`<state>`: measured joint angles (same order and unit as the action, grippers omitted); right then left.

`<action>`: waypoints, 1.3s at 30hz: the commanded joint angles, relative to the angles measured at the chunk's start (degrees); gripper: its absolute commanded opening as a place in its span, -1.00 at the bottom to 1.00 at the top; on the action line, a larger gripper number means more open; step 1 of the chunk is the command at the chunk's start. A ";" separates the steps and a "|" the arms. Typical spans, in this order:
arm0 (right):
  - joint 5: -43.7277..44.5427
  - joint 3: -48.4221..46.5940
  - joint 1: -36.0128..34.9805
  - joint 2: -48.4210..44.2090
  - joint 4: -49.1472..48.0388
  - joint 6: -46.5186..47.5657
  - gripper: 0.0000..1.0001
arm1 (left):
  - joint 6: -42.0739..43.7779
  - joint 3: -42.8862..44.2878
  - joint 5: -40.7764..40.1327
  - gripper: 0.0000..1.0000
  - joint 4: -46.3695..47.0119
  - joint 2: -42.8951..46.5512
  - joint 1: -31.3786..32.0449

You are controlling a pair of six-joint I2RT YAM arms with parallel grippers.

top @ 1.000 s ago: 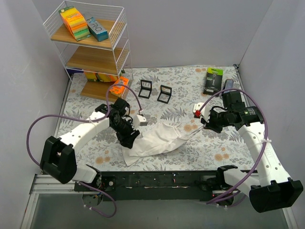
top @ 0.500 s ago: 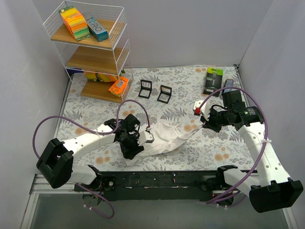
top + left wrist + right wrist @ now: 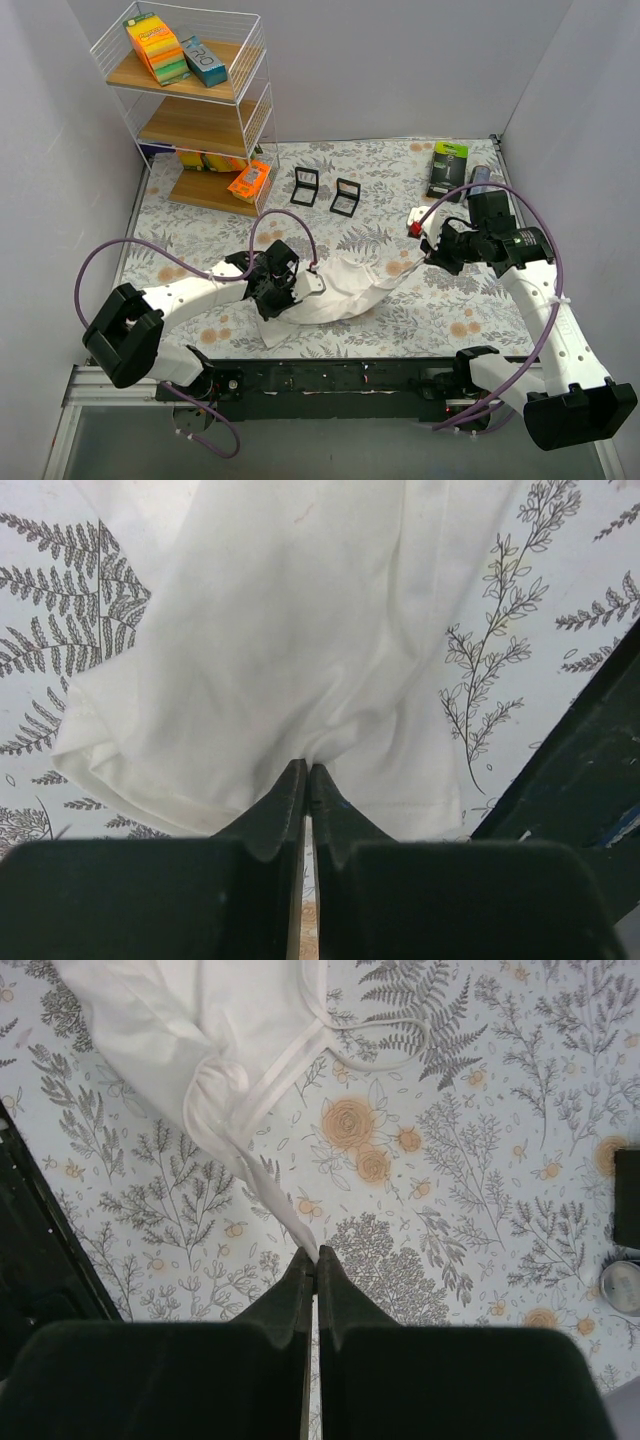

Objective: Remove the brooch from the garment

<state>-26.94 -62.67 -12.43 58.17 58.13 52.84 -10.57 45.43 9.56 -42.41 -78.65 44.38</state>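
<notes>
The white garment (image 3: 345,290) lies crumpled on the floral table cover, front centre. My left gripper (image 3: 282,296) is at its left end, shut on a fold of the cloth (image 3: 290,630), with the jaws pinched together at the fold (image 3: 308,766). My right gripper (image 3: 430,256) is shut on the tip of a thin white strap of the garment (image 3: 300,1222), which runs taut back to the bunched cloth (image 3: 200,1030). No brooch shows in any view; it is hidden or out of sight.
A wire shelf (image 3: 190,110) with boxes stands at the back left. Two small black frames (image 3: 305,186) (image 3: 346,196) stand mid-back. A green-black package (image 3: 447,170) and a can (image 3: 480,178) are at the back right. The black front rail (image 3: 340,378) shows in both wrist views.
My left arm has swung lower, settling on the garment's left part. My right gripper has drawn slightly back and away, and the strap is pulled tauter.
</notes>
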 commanded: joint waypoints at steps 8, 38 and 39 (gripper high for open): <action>6.80 -16.58 0.56 10.89 -17.43 -11.17 -0.97 | 17.06 18.27 -1.13 -1.00 -8.45 2.99 -12.37; -0.56 2.55 4.08 -13.33 9.49 16.13 -0.32 | 20.25 27.10 21.98 -0.84 -36.69 12.81 -7.91; -0.74 2.56 4.08 -13.96 12.33 18.50 -0.11 | 18.84 24.99 23.21 -0.74 -36.69 13.26 -6.51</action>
<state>-23.33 -61.45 -8.36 47.55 55.33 58.22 11.81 76.84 24.58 -74.72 -69.97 34.54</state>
